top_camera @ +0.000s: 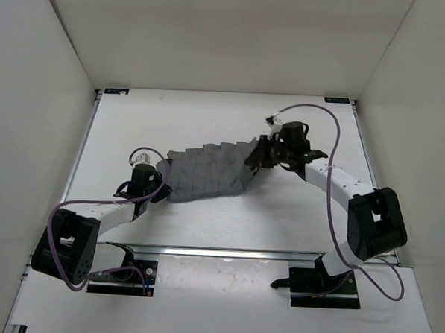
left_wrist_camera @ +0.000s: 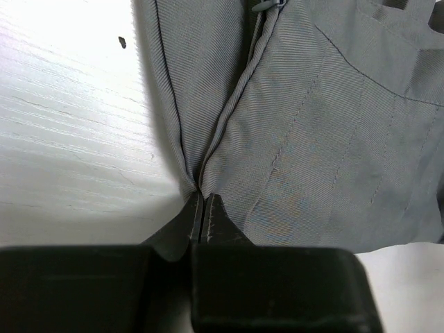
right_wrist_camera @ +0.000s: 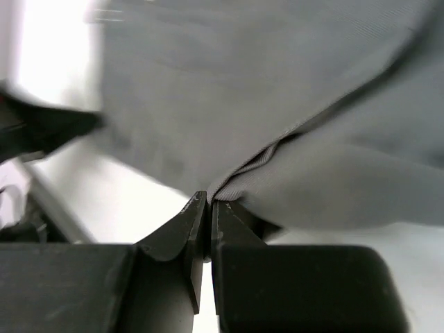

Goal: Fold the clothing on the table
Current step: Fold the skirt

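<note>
**Top external view**
- A large flat white rectangular tabletop (top_camera: 279,222) with thin metal edge rails is being viewed from above.
- A dark grey creased fabric garment (top_camera: 207,177) with pleat-like ridges is being stretched across the middle of the tabletop as a slanting band. Its lower end is to the left and its higher end is to the right.
- The left gripper (top_camera: 160,187) is being held at the garment's lower left end.
- The right gripper (top_camera: 256,157) is being held at the garment's upper right end.
- Thin purple cables (top_camera: 313,105) are being carried in loops along both arms.
- The jaws are being shown too small here for their state to be read.

**Left wrist view**
- The left gripper (left_wrist_camera: 202,208) is being shown with its two black fingers pressed together, clamped on a gathered tuck of the garment (left_wrist_camera: 312,139).
- Folds and stitched seams are being drawn in towards the fingertips.
- The garment is being laid over the right and centre of the view, with bare tabletop (left_wrist_camera: 69,139) at the left.
- A small dark speck (left_wrist_camera: 122,42) is being seen on the white surface.
- A small grey fitting (left_wrist_camera: 267,5) at the top edge is possibly a zip pull.

**Right wrist view**
- The view is blurred.
- The right gripper (right_wrist_camera: 208,208) is being shown with its jaws together, nipped on a ribbed edge of the garment (right_wrist_camera: 277,90).
- The garment is being spread across most of the frame above the fingers.
- The tabletop (right_wrist_camera: 125,201) is being shown as a pale strip at lower left.
</note>
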`<state>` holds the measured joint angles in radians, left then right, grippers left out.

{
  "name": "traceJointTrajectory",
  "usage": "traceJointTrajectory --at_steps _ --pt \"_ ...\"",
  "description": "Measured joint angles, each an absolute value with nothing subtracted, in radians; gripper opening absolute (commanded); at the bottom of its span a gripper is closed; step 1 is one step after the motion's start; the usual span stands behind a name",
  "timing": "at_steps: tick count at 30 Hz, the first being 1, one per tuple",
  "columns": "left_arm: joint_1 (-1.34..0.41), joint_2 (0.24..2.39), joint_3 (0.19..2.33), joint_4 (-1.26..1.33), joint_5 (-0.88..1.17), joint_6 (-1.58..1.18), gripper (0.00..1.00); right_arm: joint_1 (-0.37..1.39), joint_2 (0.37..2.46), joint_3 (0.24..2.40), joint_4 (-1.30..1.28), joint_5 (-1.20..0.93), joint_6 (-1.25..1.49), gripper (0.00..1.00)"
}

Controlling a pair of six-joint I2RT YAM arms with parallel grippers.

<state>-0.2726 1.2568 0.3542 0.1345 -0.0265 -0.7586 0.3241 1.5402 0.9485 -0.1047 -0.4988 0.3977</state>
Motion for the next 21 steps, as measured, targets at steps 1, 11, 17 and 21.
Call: traceJointTrajectory --at_steps 1,11,17,21 --pt "-0.273 1.256 0.354 0.136 -0.027 -0.759 0.00 0.363 1.541 0.986 -0.094 -0.511 0.395 0.01" --pt "-0.271 1.253 0.337 0.159 -0.026 -0.764 0.00 0.672 1.817 1.232 0.072 -0.784 0.410 0.00" --pt "-0.268 1.249 0.331 0.166 -0.025 -0.768 0.00 0.750 2.050 1.380 0.000 -0.885 0.381 0.00" --pt "-0.268 1.241 0.319 0.173 -0.025 -0.768 0.00 0.775 2.081 1.423 -0.027 -0.899 0.377 0.00"
